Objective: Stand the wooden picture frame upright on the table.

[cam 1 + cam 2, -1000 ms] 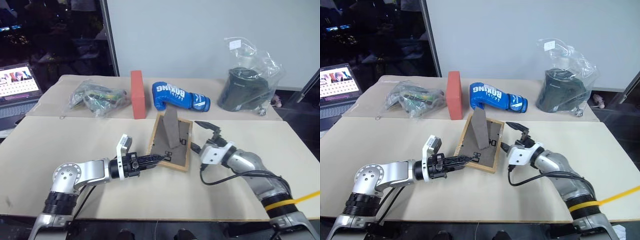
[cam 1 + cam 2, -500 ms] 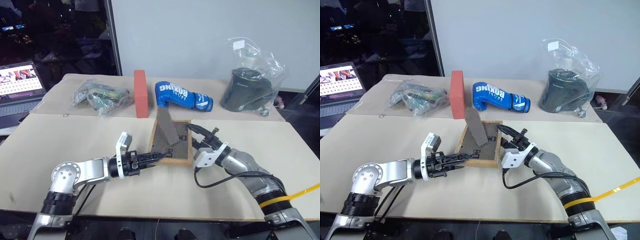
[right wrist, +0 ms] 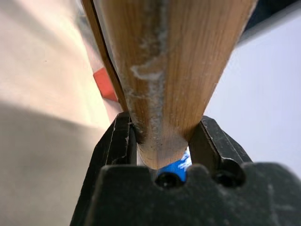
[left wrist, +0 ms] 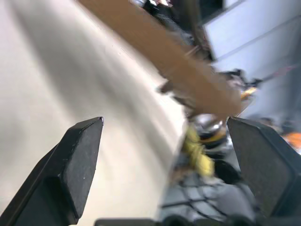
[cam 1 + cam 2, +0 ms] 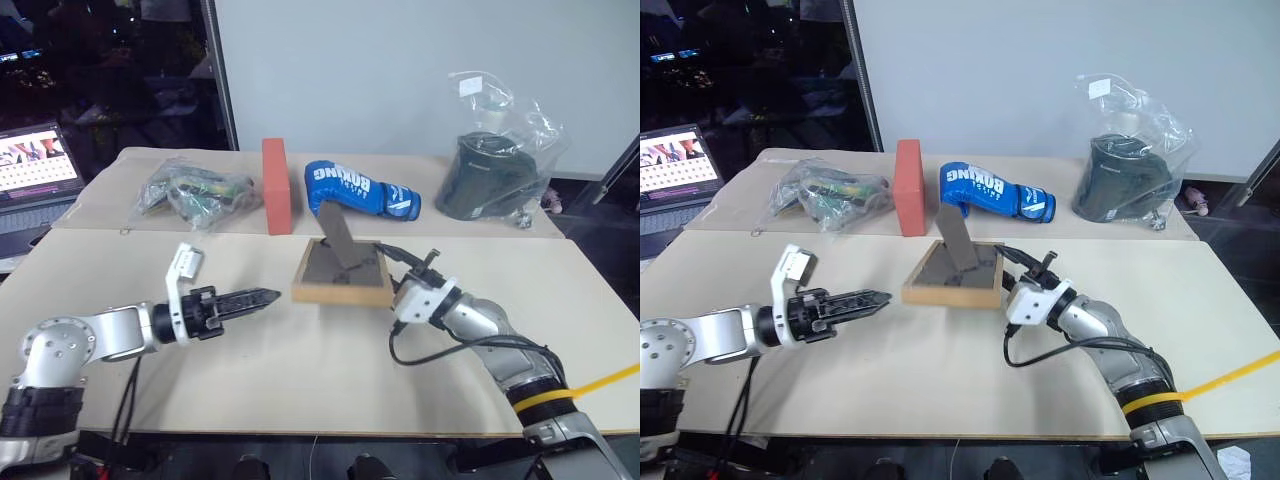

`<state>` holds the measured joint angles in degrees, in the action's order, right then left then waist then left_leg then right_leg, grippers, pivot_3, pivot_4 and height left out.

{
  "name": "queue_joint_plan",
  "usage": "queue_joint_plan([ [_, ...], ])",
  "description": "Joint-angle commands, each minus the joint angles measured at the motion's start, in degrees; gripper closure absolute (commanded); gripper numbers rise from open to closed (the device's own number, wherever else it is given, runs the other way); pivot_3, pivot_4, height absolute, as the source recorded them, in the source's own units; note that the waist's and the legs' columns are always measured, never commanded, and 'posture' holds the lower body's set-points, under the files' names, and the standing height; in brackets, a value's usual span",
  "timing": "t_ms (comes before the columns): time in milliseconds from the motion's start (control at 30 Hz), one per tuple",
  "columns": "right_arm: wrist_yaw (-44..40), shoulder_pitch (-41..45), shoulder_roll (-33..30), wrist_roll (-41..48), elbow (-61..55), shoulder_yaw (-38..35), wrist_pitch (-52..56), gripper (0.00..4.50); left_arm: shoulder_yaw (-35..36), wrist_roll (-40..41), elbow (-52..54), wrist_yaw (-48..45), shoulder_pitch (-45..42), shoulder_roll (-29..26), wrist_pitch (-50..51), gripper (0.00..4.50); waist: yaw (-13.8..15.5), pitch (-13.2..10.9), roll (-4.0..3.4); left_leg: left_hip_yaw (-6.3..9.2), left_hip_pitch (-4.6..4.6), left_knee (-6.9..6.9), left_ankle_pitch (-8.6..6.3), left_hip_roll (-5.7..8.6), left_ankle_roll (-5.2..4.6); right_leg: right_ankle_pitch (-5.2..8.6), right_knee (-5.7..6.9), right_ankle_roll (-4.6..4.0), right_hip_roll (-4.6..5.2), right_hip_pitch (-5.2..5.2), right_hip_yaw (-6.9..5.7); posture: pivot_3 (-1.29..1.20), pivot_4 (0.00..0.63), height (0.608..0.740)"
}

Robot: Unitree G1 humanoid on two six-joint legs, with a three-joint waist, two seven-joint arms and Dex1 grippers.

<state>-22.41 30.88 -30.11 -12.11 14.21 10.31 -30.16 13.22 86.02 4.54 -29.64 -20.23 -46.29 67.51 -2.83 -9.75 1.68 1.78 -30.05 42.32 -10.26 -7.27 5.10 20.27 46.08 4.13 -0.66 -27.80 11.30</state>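
**Beige bench, frame gripped at right edge**

Wooden picture frame (image 5: pixel 342 272) held in the air above mid-bench, back up, stand raised. Right gripper (image 5: pixel 392 266) fingers clamped on frame's right edge. Left gripper (image 5: pixel 262 297) fingers spread apart, just left of frame.

The left gripper (image 5: pixel 268 296), earlier pinching the near-left edge of the small light-wood picture frame with dark back and fold-out stand (image 5: pixel 342 273), has let go, spread its black fingers (image 4: pixel 77 162) wide and pulled away to the left, now a little apart from it. The right gripper (image 5: pixel 392 262), a second ago open beside the frame's right edge, has clamped onto that edge. The frame, earlier tilted steeply, is now held much flatter, back side up.
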Motion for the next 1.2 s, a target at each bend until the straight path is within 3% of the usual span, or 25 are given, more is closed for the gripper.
queue_joint_plan([
  [33,-9.8,1.6,2.9,17.9,-5.7,-3.4,19.2,3.16,3.6,-7.9,8.2,-4.0,2.5,1.3,-8.6,0.00,0.0,0.0,0.01,0.01,-0.05,0.00,0.00,-0.01,0.00,0.00,0.01,0.00,0.00,-0.04,-0.02,0.00,0.150,0.660],
  [267,-20.4,6.6,-2.1,33.7,-10.9,-6.5,59.9,3.17,2.8,-15.8,13.7,-5.8,7.5,3.8,-14.5,0.00,0.4,0.0,-0.02,0.02,-0.23,0.03,0.01,0.00,0.01,-0.19,0.06,-0.33,0.00,-0.23,-0.02,0.00,0.150,0.660],
  [567,-34.4,6.8,-10.0,45.8,-11.2,-5.7,88.4,3.17,4.3,-14.5,13.8,-2.1,7.3,10.0,-15.3,0.00,0.3,0.0,-0.01,0.01,-0.23,-0.10,0.01,0.03,0.00,0.01,0.02,-0.05,0.00,-0.30,0.00,0.00,0.150,0.660],
  [867,-33.8,2.8,-9.7,48.2,-15.4,-4.2,95.1,3.18,3.9,-15.0,15.4,0.3,9.4,10.6,-14.2,0.00,-0.1,0.0,0.02,0.01,-0.10,-0.25,0.01,0.04,0.00,0.03,-0.04,-0.02,0.01,-0.25,0.01,0.00,0.150,0.660],
  [1133,-32.6,0.2,-9.6,47.0,-20.0,-3.9,93.0,3.18,0.8,-26.3,15.0,-1.9,9.6,10.8,-20.6,0.00,-0.4,0.0,0.03,0.01,0.03,-0.31,0.01,0.04,0.00,0.03,-0.05,-0.02,0.01,-0.14,0.00,0.00,0.150,0.660],
  [1200,-32.4,0.0,-9.6,48.0,-20.9,-5.2,93.8,2.17,-0.5,-29.1,14.2,-2.8,9.1,10.5,-21.4,0.00,-0.5,0.0,0.03,0.01,0.03,-0.31,0.01,0.05,0.00,0.03,-0.05,-0.02,0.01,-0.14,0.00,0.00,0.150,0.660],
])
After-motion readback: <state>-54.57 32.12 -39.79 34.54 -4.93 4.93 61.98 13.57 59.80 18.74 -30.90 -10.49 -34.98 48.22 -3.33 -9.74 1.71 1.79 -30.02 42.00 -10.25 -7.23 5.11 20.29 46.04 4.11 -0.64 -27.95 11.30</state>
